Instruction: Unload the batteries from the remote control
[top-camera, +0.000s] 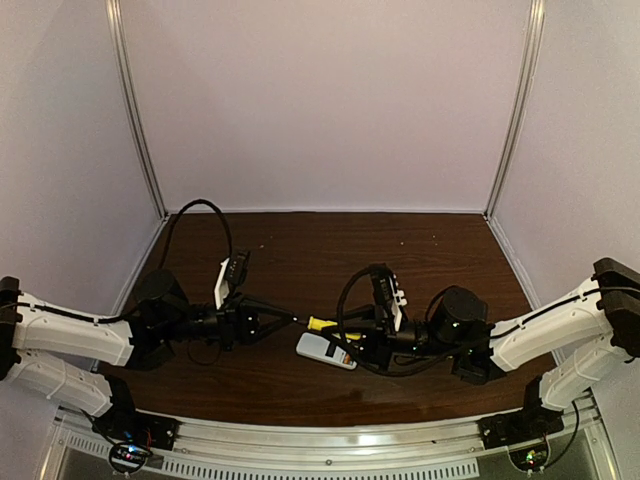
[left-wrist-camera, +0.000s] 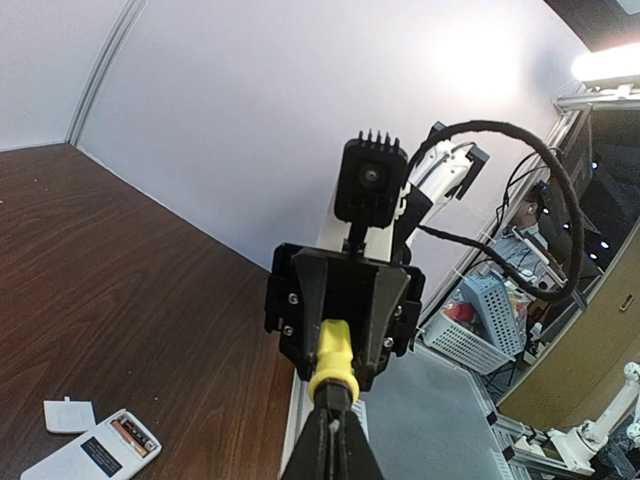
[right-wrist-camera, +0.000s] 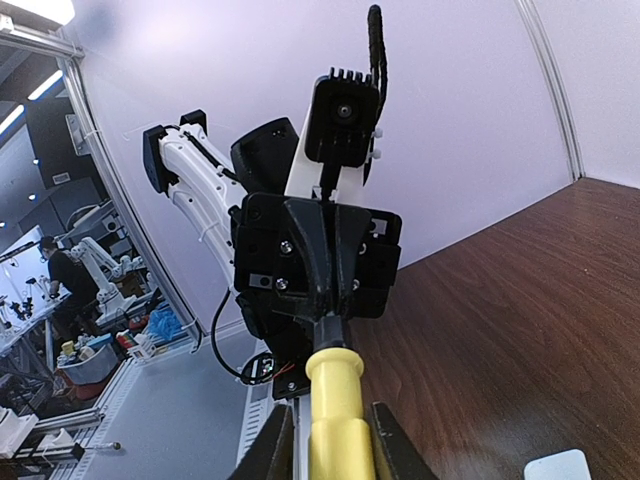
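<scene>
A dark brown wooden table (top-camera: 320, 250) sat inside a booth of plain pale walls (top-camera: 320, 100), joined at the back corners by slim metal posts (top-camera: 135, 110). A metal rail (top-camera: 330, 440) ran along the table's near edge. Beyond the booth a lab showed: a bright ceiling light (left-wrist-camera: 610, 62), plastic baskets (left-wrist-camera: 495, 300), and a person (right-wrist-camera: 55, 265) standing at a far bench.

The dark wooden counter (top-camera: 300, 250) bears the white remote control (top-camera: 326, 351) by its near edge, with a small white cover piece (left-wrist-camera: 68, 415) just beside it.
</scene>
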